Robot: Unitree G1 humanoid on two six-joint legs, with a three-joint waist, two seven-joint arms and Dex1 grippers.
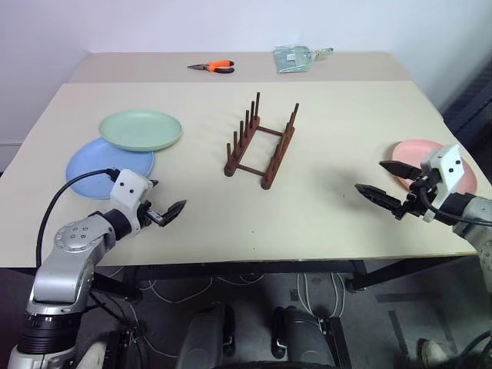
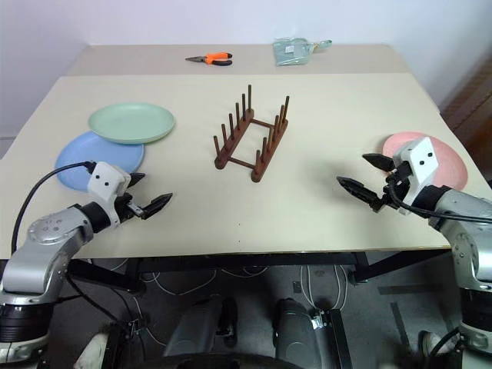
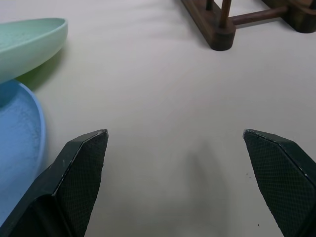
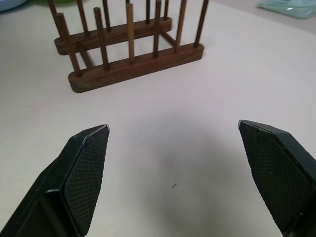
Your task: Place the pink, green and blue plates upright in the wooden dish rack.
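The wooden dish rack stands empty at the table's middle. A green plate lies flat at the left, overlapping the far edge of a blue plate. A pink plate lies flat at the right edge, partly hidden behind my right hand. My left gripper hovers open over bare table just right of the blue plate, holding nothing. On the other side, my right gripper is open and empty too, just left of the pink plate and pointing towards the rack.
Orange-handled pliers and a pale green packet lie on the far table section. The table's front edge runs just below both grippers. Bare tabletop lies between each gripper and the rack.
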